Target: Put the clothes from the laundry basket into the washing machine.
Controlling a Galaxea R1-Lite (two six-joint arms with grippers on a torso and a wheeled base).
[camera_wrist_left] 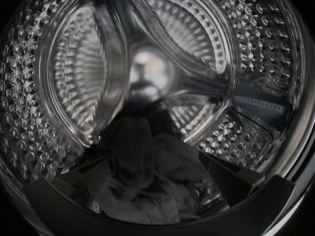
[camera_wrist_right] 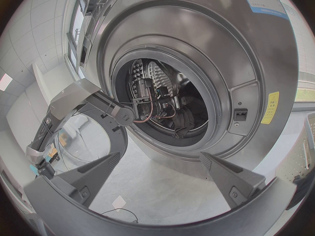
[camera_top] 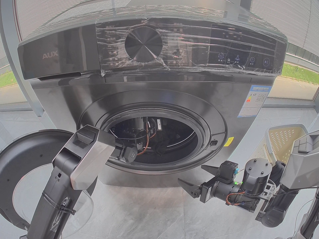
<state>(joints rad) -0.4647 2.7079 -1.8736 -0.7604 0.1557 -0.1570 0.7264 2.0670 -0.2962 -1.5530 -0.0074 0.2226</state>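
The washing machine (camera_top: 146,93) stands with its porthole (camera_top: 156,140) open. My left arm reaches through the porthole. Inside the steel drum (camera_wrist_left: 82,82) my left gripper (camera_wrist_left: 156,177) is open, its fingers (camera_wrist_left: 229,177) spread wide over a dark garment (camera_wrist_left: 131,154) and a paler grey cloth (camera_wrist_left: 144,200) lying on the drum floor. From outside, dark cloth (camera_wrist_right: 183,122) shows at the drum's lower lip. My right gripper (camera_top: 191,174) hangs open with nothing in it, low in front of the machine, right of the porthole. The beige perforated laundry basket (camera_top: 285,143) stands at the right; its contents are hidden.
The round door (camera_top: 26,170) is swung fully open to the left, beside my left arm. Grey tiled floor (camera_top: 149,209) lies free in front of the machine. The basket sits close behind my right arm.
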